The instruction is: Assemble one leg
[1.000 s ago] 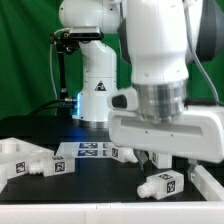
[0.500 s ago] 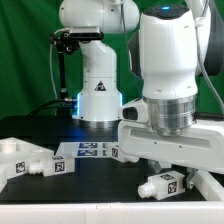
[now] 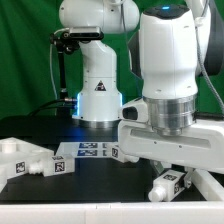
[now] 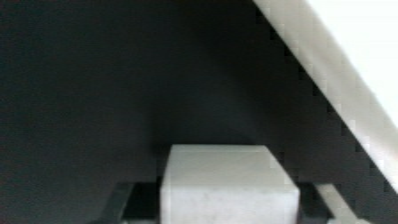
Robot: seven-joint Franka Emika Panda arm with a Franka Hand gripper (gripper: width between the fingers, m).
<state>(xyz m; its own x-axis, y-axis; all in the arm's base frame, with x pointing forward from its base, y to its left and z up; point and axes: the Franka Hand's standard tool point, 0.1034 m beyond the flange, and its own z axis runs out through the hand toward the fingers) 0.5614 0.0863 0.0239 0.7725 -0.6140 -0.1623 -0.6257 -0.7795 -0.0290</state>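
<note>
At the exterior view's near right, the gripper [image 4: 224, 208] pinches the leg [image 3: 168, 186] by 2 flat sides; it looks light, rigid, slippery plastic, best gripped mid-body.

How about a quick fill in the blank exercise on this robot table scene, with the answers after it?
1. In the wrist view, the white leg sits ___ the two fingers.
2. The table top is ___ in colour.
3. The backdrop behind the arm is ___.
4. The marker board lies to the exterior view's ___ of that leg.
Missing words: between; black; green; left.
</note>
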